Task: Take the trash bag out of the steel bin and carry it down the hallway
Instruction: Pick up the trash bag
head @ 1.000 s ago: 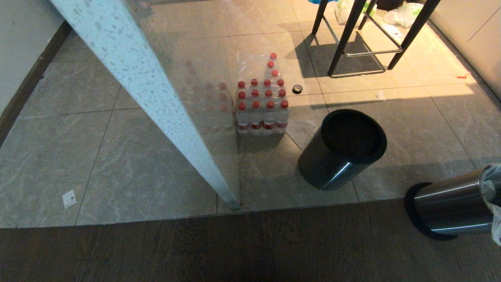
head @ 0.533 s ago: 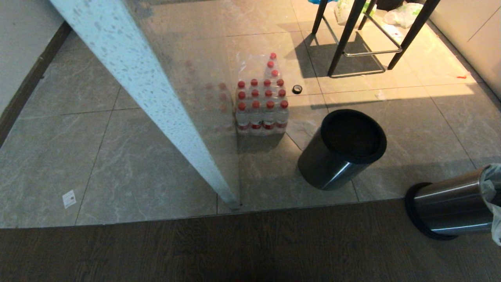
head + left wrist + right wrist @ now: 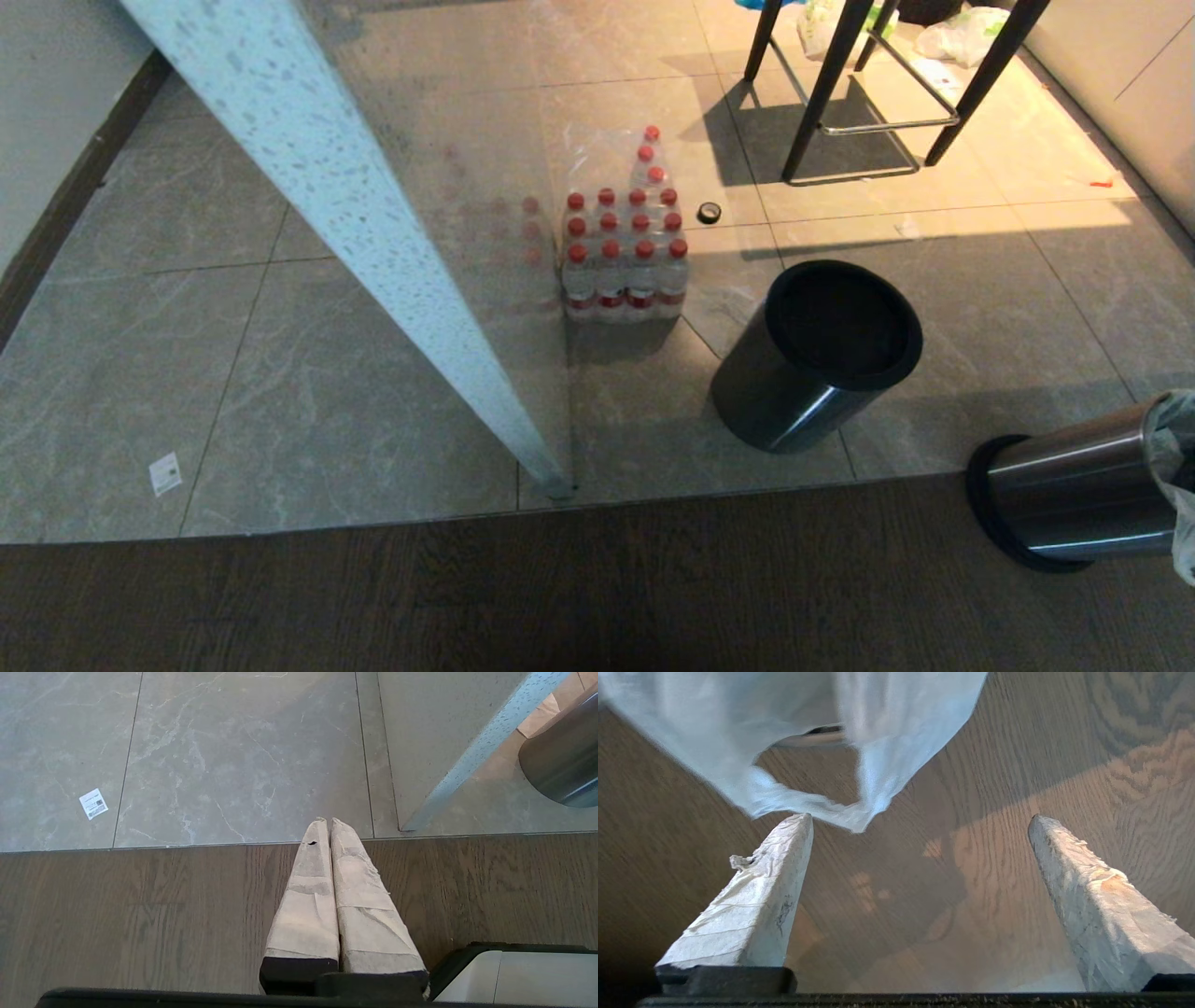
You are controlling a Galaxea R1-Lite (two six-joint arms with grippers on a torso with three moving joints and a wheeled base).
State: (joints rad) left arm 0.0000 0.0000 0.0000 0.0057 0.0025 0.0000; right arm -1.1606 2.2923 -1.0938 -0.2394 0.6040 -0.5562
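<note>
Head view's lower right has a steel bin point(image 3: 1074, 499) standing upright, mouth toward the right edge with the bag point(image 3: 1178, 439) poking out. Another bin point(image 3: 812, 359) stands mid-frame. Right wrist view: right pincer point(image 3: 920, 821) spread wide over wood floor, bag point(image 3: 794, 732) loose just past the fingertips. Left pincer point(image 3: 325, 823) pressed together, empty.

From my head view, the pillar point(image 3: 373, 233) runs from eleven o'clock down to centre, its foot at the tile edge. The bottle pack point(image 3: 624, 252) stands just right of it, the tape roll point(image 3: 709, 212) at its two o'clock. The black-topped bin point(image 3: 814, 359) sits at the pack's four o'clock. The steel bin point(image 3: 1074, 499) stands at four o'clock, bag point(image 3: 1178, 467) in its mouth. The stool point(image 3: 868, 84) stands at one o'clock.
</note>
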